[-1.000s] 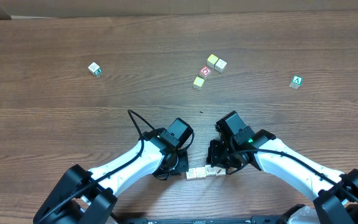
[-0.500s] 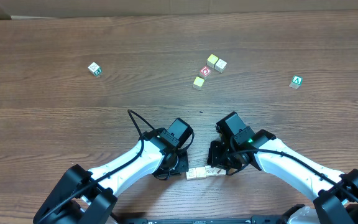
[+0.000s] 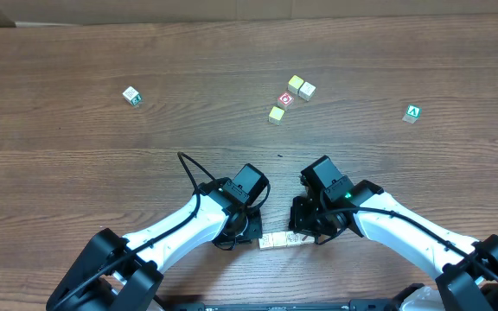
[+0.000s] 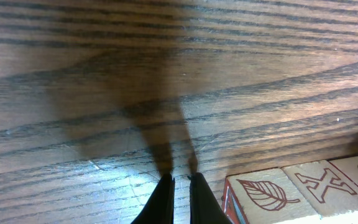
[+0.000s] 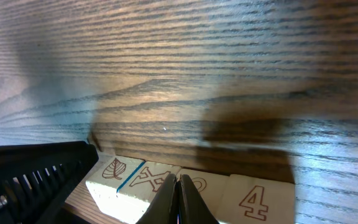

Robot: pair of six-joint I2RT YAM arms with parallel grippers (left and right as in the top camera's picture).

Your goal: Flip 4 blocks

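Both left fingers (image 4: 164, 200) and right fingers (image 5: 166, 202) are pressed closed with nothing between them, so no grip on anything. Biggest thing in view is the dark woodgrain tabletop (image 3: 76, 173), pretty much filling the overhead shot. The left arm (image 3: 180, 229) and right arm (image 3: 396, 225), white with black ends, come in from the near edge and angle toward each other, with their heads low over the near middle. Right between them sits the row of four blocks (image 3: 279, 241), cream faces up, side by side and touching. From the right wrist you can read them: a leaf block (image 5: 114, 177), an X block (image 5: 149, 178), one with a rounded mark (image 5: 205, 186) that's half hidden, and a 4 block (image 5: 253, 199). The right fingers hang over the middle of that row; can't tell if they touch. The left fingers are down just beside the leaf block, not on it. Well apart at the far side are loose cubes: a red cube with a white ring (image 3: 285, 99), a pale yellow cube (image 3: 295, 84) touching a cream cube (image 3: 307, 90), a yellow-green cube (image 3: 276, 113), a green A cube (image 3: 412, 112) off right, and a white-and-green cube (image 3: 130, 95) off left.
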